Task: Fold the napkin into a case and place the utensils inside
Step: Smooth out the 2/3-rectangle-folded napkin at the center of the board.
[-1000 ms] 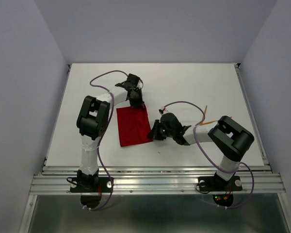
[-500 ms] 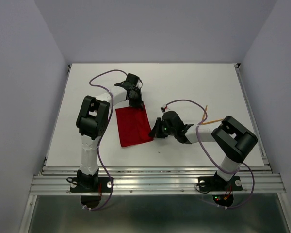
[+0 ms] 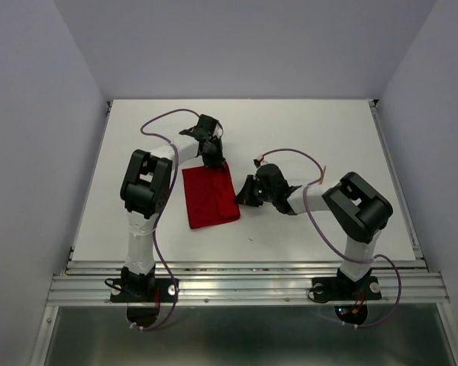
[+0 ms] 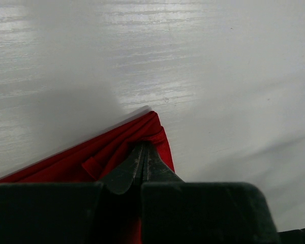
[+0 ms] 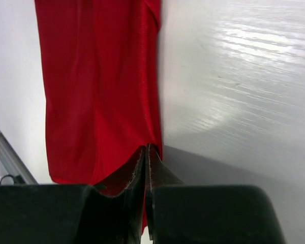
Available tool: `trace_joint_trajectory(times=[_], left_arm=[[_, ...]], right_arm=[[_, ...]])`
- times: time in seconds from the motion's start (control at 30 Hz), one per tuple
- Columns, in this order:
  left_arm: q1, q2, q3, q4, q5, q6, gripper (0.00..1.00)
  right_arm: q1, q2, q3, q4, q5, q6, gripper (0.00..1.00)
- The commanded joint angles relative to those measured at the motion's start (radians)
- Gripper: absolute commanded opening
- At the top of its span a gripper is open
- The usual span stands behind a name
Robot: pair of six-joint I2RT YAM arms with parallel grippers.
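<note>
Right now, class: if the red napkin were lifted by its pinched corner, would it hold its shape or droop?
Probably droop: the napkin lies in soft, creased layers, so it would likely sag from the left pincer, shut on a corner. It looks thin, so probably light. Pushed, it would likely bunch up rather than slide.

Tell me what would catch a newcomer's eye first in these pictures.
A bright red napkin, folded into a rectangle, stands out on the white table, a little left of centre. It is pinched at one place: the left fingers are shut on its far right corner, while the closed right fingers only slide along its right edge.
</note>
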Motion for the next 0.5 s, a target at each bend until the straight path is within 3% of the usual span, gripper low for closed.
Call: trace_joint_trajectory(times=[0.0,0.47], left_arm=[[0.005,0.028,0.024,-0.017,-0.012,0.028,0.00],[0.007,0.025,0.013,-0.015,-0.005,0.025,0.00]], right_arm=[[0.004,0.026,0.004,0.049,-0.035,-0.015,0.06],[-0.005,-0.025,0.122,-0.014,0.031,-0.076,0.06]])
